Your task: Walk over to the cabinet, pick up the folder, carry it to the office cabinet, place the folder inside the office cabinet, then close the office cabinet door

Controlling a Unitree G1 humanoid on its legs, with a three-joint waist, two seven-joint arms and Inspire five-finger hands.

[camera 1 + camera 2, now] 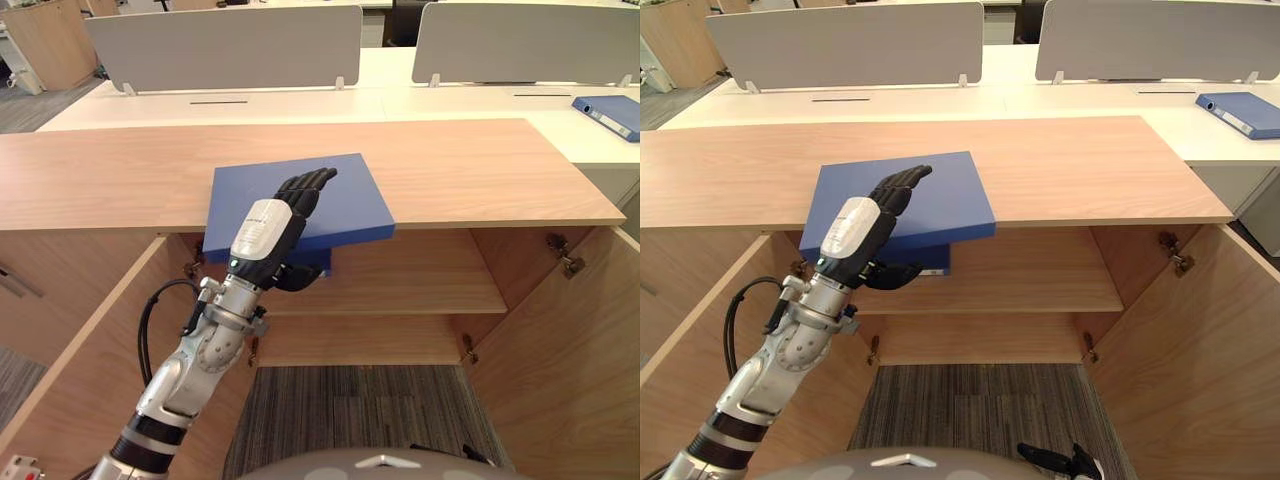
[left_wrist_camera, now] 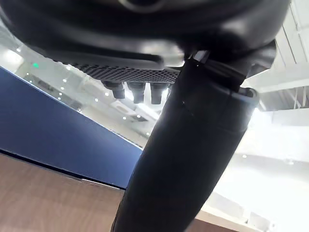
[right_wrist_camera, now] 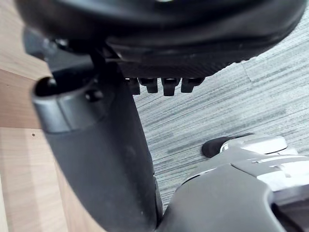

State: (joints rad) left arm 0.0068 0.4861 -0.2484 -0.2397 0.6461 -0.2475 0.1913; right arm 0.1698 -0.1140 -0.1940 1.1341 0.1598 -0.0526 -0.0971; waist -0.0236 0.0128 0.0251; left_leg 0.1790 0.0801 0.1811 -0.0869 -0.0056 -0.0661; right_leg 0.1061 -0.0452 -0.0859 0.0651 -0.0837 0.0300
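Reading the left hand (image 1: 270, 235) as open at the folder (image 1: 345, 200), not yet gripping it: fingers (image 1: 310, 185) lie flat and close together on its top cover, and the thumb (image 1: 300, 277) is hooked underneath. I make that an open hand at the folder's front edge. The folder sits on the cabinet top (image 1: 480, 170), left of the cabinet's centre, with its near part hanging out past the cabinet's front lip. From the left wrist camera I get the blue cover right against the wood.

The right hand (image 3: 96, 154) hangs low in front of the cabinet, over the carpet (image 1: 360, 410). Its thumb is out straight, the fingers are loose, and there is nothing in it.

Counts:
- Blue folders: three. One is by the open left hand. The second folder (image 1: 608, 113) lies on the white desk (image 1: 450, 100) behind the cabinet, off its right end. The third is on the shelf inside the cabinet.
- Cabinet doors: two, left door (image 1: 90, 340) and right door (image 1: 570, 360), both swung wide open.
- Shelves: one shelf (image 1: 420, 280) inside the cabinet.
- Grey divider panels (image 1: 225, 45): two, standing on the desk behind the cabinet.

Writing: the second folder has a pale spine label, too small for me to read.
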